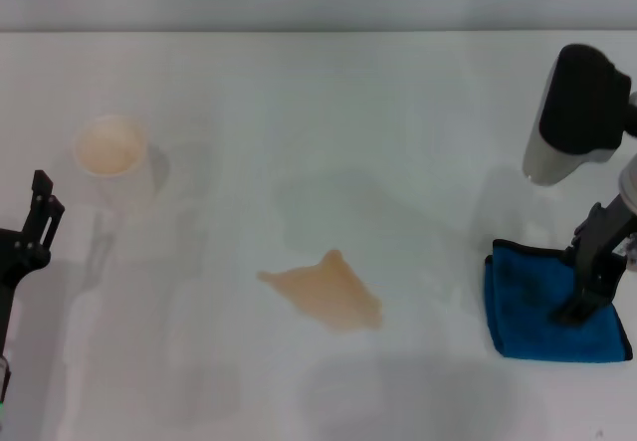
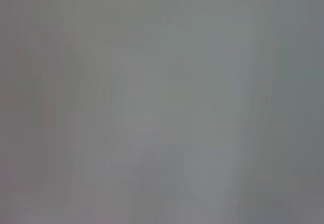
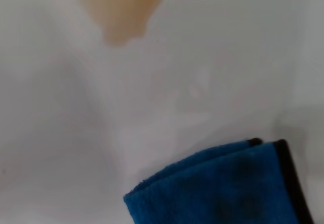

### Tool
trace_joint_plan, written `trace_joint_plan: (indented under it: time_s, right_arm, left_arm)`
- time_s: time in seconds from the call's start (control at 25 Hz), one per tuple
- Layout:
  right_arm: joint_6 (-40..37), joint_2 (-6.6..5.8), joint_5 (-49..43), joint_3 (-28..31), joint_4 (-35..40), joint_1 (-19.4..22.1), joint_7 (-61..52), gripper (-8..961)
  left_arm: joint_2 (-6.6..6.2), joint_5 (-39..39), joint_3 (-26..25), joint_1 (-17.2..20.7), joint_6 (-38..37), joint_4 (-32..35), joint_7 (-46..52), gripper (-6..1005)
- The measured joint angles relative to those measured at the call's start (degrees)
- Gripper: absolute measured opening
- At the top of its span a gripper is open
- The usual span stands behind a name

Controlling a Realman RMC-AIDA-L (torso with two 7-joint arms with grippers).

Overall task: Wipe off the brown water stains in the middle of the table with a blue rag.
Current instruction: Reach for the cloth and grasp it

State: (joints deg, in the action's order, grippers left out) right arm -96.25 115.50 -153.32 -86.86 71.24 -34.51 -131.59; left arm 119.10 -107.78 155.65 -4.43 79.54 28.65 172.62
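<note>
The brown water stains [image 1: 326,292] form a thin tan patch with a pointed outline near the middle of the white table [image 1: 318,112]. The stain also shows in the right wrist view [image 3: 124,6]. The blue rag [image 1: 532,312] lies folded flat at the right, with black edging, and shows in the right wrist view too [image 3: 223,188]. My right gripper [image 1: 582,302] reaches down toward the rag's right part and is still above it. My left gripper [image 1: 42,207] is parked at the table's left edge, open and empty. The left wrist view shows only a grey blur.
A translucent whitish cup [image 1: 114,157] with a tan inside stands upright at the back left. A faint wet sheen [image 1: 338,197] lies behind the stain. The table's far edge runs along the top of the head view.
</note>
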Motion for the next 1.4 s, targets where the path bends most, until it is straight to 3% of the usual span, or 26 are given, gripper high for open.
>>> trace_joint_plan:
  time_s: [1.08,1.4]
  right_arm:
    - [7.06,0.40,-1.54,-7.75,-3.96,0.73,-1.62,776]
    - [6.91,0.42,-1.60,-9.01,-3.70,0.54,-1.81,726]
  left_arm:
    - [-0.01,1.01,0.00,-1.45,0.00,0.01,0.00,862]
    - [-0.01,0.99,0.00,-1.45,0.00,0.06,0.00,862]
